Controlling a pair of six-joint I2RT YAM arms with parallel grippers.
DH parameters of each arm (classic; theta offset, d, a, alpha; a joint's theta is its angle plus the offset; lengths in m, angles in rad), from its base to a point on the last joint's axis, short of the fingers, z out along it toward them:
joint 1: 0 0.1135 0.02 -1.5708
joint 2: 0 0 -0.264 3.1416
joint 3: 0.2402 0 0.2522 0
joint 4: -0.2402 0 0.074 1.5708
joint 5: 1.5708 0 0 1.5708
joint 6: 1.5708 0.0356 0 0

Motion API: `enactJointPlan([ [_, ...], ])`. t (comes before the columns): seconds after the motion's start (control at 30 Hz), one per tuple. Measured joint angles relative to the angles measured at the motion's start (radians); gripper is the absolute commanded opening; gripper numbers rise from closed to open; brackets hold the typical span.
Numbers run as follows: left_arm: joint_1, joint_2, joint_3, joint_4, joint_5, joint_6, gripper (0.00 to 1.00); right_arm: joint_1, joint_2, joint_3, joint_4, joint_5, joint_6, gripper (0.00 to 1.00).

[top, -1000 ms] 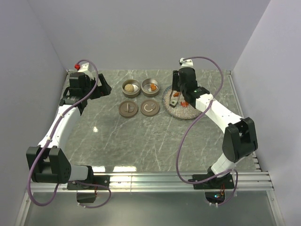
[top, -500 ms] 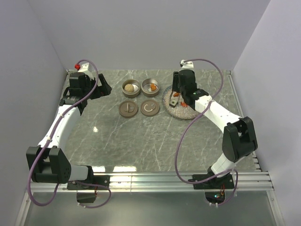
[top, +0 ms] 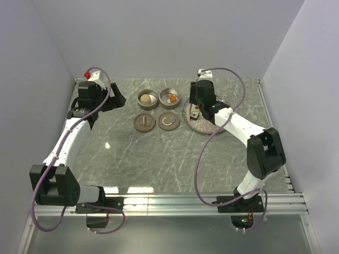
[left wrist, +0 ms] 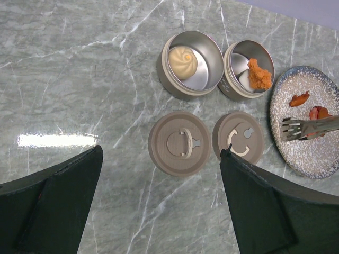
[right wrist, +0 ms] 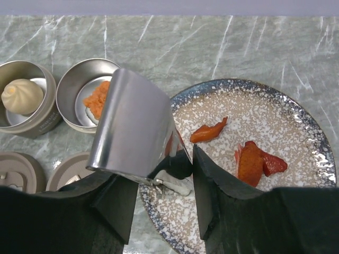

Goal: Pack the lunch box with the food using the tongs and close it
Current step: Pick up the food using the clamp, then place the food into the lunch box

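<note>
- Since a second ago the right arm has swung toward ten o'clock. It has moved the right gripper (top: 197, 107) only slightly, near the nine o'clock rim of the speckled plate (top: 197, 126). The left arm has not budged.
- From above, that arm covers much of the plate, and the tongs (right wrist: 135, 124) are too small to make out.
- The right wrist view shows the tongs clamped between the black fingers. Their broad shiny blade hides the tips, so I cannot tell whether they are spread, pressed together or pinching.
- Only the left wrist view catches their toothed end, over the plate and right against a red bit; whether it grips is unclear.
- On the plate lie an orange strip (right wrist: 208, 131) and, toward four o'clock of it, red pieces (right wrist: 260, 161).
- At nine o'clock of the plate stand two open tins. The left tin (left wrist: 175, 79) holds the beige bun (left wrist: 183, 55); the right tin (left wrist: 233, 87) holds an orange chunk (left wrist: 259, 74).
- Their lids (left wrist: 180, 143) lie at six o'clock of them.
- The left gripper (top: 115, 99) hangs at nine o'clock of the tins, jaws wide, holding nothing.
</note>
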Motion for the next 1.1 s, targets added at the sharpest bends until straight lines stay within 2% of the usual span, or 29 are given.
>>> enactJointPlan([
  [0.17,0.0,0.0,0.0,0.0,0.0,0.0,0.99,0.01,0.003,0.0,0.007,0.027,-0.004,0.3],
  [0.27,0.0,0.0,0.0,0.0,0.0,0.0,0.99,0.011,0.003,0.001,0.006,0.035,-0.012,0.26],
  [0.53,0.0,0.0,0.0,0.001,0.0,0.0,0.99,0.013,0.0,0.051,-0.027,0.035,-0.06,0.24],
  [0.73,0.0,0.0,0.0,0.001,0.0,0.0,0.99,0.02,-0.002,0.166,-0.031,0.019,-0.076,0.24],
  [0.93,0.0,-0.001,0.0,0.0,0.0,0.0,0.99,0.055,0.019,0.3,-0.007,-0.067,-0.075,0.25],
  [1.1,0.0,-0.001,-0.002,-0.002,0.0,0.0,1.0,0.098,0.126,0.427,0.042,-0.155,-0.068,0.25],
])
